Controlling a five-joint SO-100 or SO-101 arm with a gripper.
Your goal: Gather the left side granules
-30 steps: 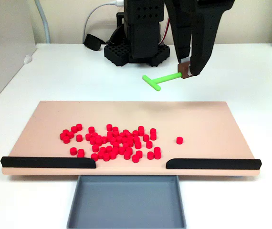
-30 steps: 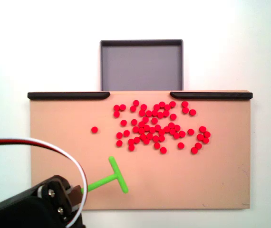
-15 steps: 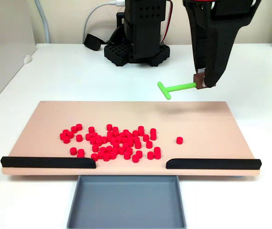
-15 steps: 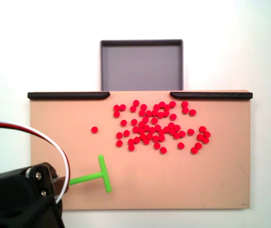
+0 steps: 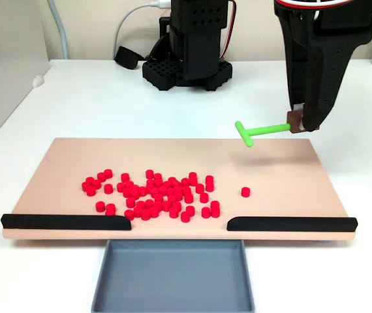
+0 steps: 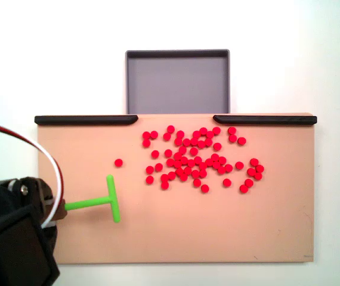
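1. While clamped on the green T-shaped tool (image 5: 262,130), gripper (image 5: 297,124) hovering above the board (image 5: 62,163), not yet sweeping.
2. Granules (image 5: 153,195) scattered mid-board; one stray (image 6: 118,162) apart.
3. Nothing gathered; tray (image 5: 173,277) empty.

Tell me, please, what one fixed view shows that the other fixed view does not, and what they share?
A fixed view takes in the arm's black base and a white cable behind it. Another fixed view, looking straight down, takes in the grey tray's far wall and two side walls. Both fixed views share the gripper shut on the green T-shaped tool, the granules on the tan board, and the two black strips.
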